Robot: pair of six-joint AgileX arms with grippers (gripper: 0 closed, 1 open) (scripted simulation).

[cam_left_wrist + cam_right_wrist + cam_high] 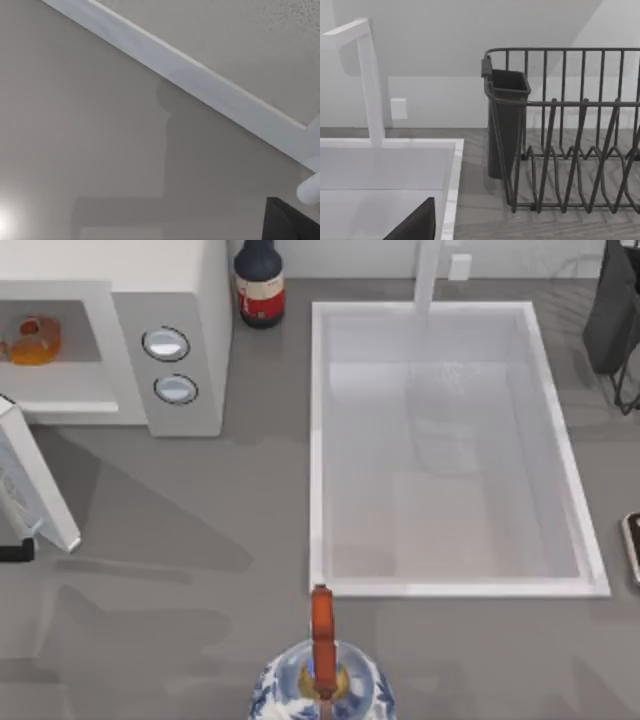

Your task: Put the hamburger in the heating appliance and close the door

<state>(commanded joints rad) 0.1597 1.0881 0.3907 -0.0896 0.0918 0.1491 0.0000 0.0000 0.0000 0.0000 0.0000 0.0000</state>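
Observation:
The hamburger (32,340) lies inside the grey cavity of the white microwave (190,300) at the table's back left. The door (32,485) stands swung open, out toward the front at the left edge. A dark part of my left gripper (14,552) sits against the door's front end. In the left wrist view the door (210,90) is very close, with its speckled window (250,45), the rounded end of the white handle (311,190) and a dark corner of the left gripper (290,222). My right gripper (632,548) is parked at the right edge.
A big white sink basin (450,450) with a faucet (370,85) takes up the middle right. A dark bottle (259,282) stands beside the microwave. A blue-and-white kettle (322,680) is at the front. A dark dish rack (570,130) stands back right.

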